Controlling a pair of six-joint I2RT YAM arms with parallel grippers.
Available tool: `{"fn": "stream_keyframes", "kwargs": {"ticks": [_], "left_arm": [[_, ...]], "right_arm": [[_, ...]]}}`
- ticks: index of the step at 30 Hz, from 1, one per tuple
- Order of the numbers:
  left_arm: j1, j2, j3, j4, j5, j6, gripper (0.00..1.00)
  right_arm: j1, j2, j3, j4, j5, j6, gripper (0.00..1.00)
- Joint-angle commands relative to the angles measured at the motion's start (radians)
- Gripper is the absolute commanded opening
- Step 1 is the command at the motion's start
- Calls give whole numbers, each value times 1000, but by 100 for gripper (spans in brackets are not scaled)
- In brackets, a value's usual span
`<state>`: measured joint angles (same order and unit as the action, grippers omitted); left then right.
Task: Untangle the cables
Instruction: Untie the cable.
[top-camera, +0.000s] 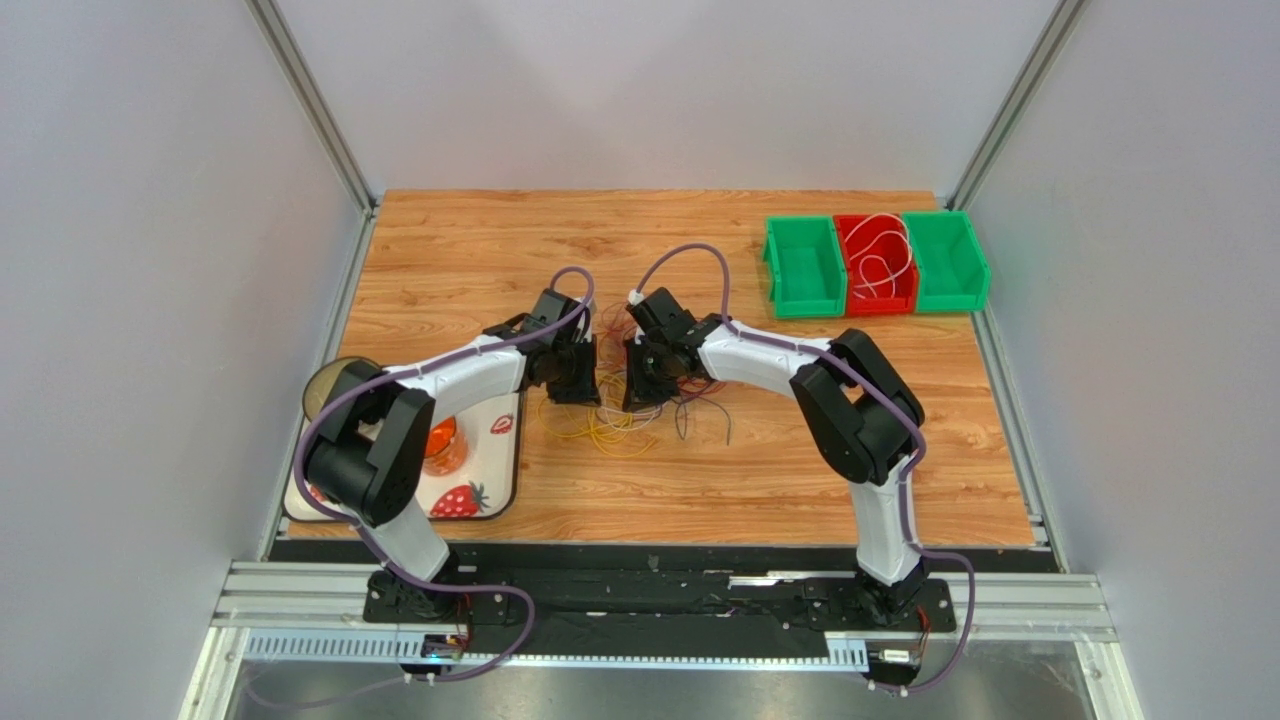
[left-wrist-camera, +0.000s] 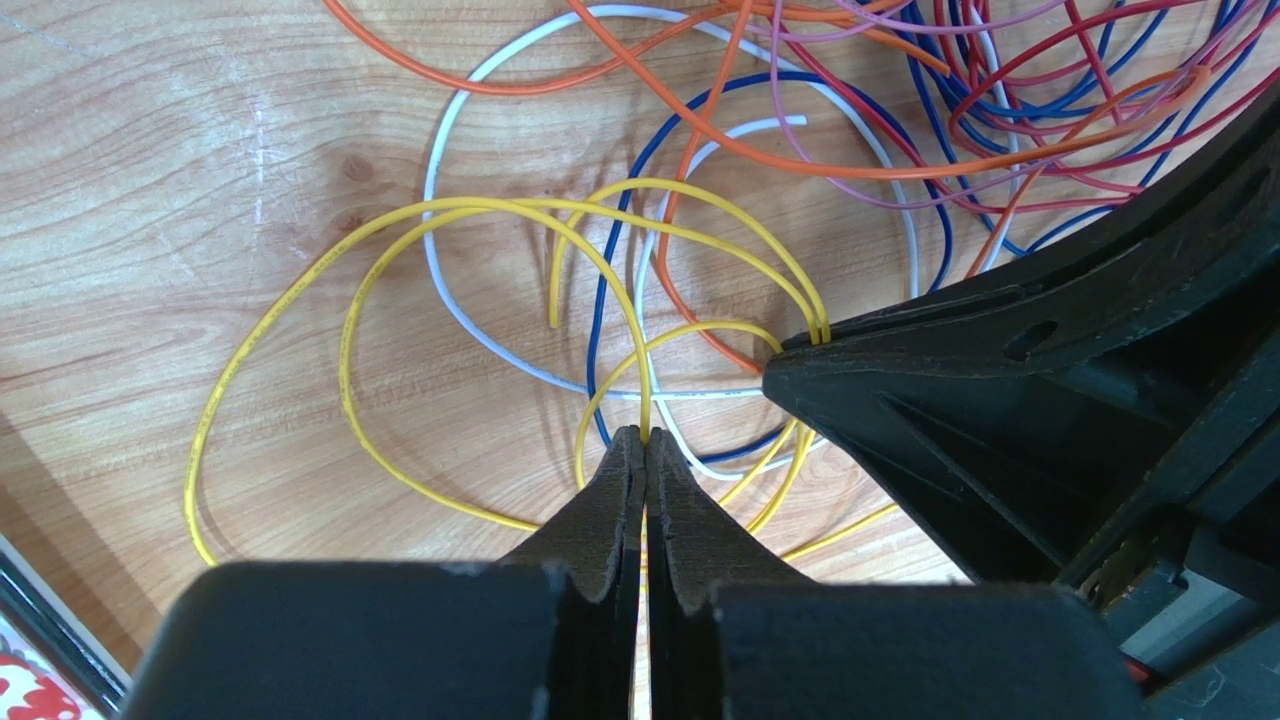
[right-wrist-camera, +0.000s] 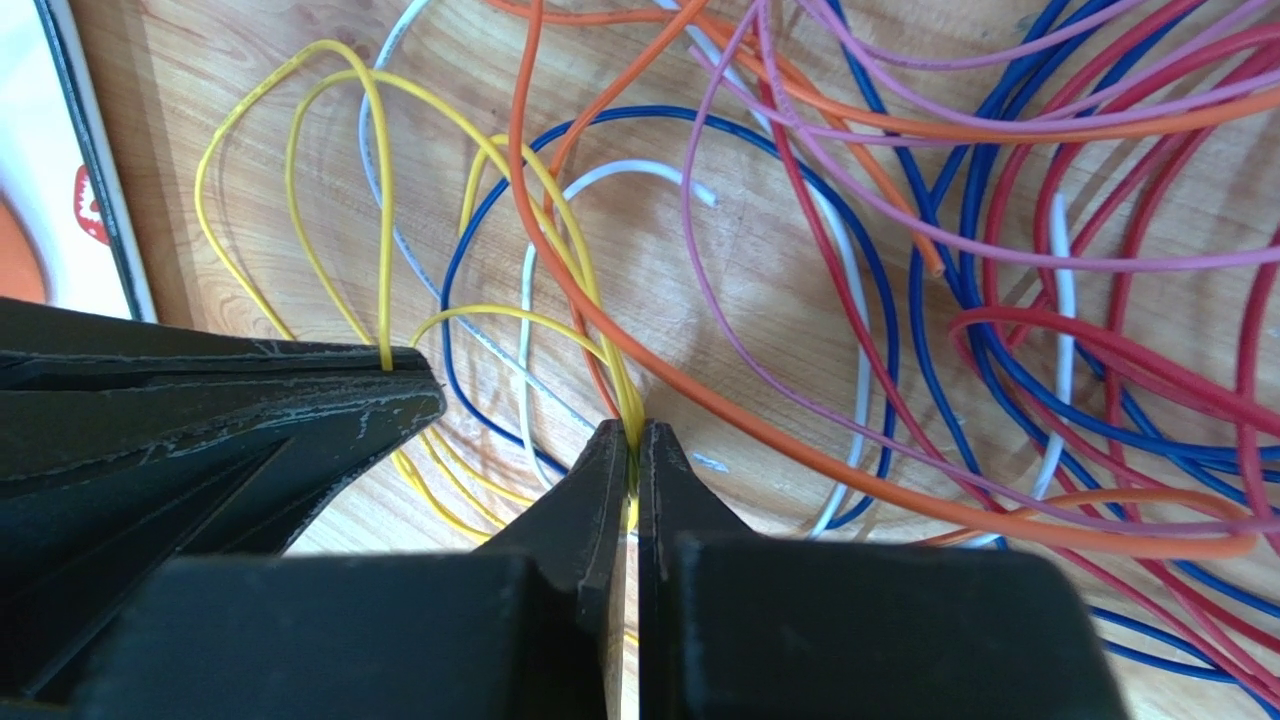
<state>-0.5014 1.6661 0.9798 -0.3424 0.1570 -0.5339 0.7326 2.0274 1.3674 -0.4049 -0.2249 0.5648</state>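
The cables (top-camera: 649, 417) lay tangled in the middle of the wooden table (top-camera: 451, 255). The left claw (left-wrist-camera: 646, 446) and right claw (right-wrist-camera: 633, 440), close together, each pinched the yellow wire (left-wrist-camera: 645, 383). An orange wire (right-wrist-camera: 522, 180) crossed over it. Bins (top-camera: 804, 267) stood far off.

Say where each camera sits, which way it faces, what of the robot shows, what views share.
Top external: above and behind the bases, looking down on the table; both arms whole.
Left wrist: on the left arm, looking down past the left gripper, shut on a yellow cable.
Right wrist: on the right arm, looking down past the right gripper, also shut on yellow cable.
Shared: each wrist view shows the other gripper and yellow cable.
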Motion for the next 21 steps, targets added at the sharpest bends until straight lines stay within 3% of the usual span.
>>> {"fn": "stream_keyframes", "kwargs": {"ticks": [1,5,15,21], "left_arm": [[-2,-78,-7,-3,7,-12,0],[-12,-192,-30,-15,1,-23,6],[-12,-452,7,-181,-43,-5,56],[-12,-638,65,-322,-117,6,63]], "right_arm": [[7,-28,35,-3,-31,23,0],[7,-108,12,-23,-30,26,0],[31,-363,15,-116,12,40,0],[42,-485,39,-184,64,35,0]]}}
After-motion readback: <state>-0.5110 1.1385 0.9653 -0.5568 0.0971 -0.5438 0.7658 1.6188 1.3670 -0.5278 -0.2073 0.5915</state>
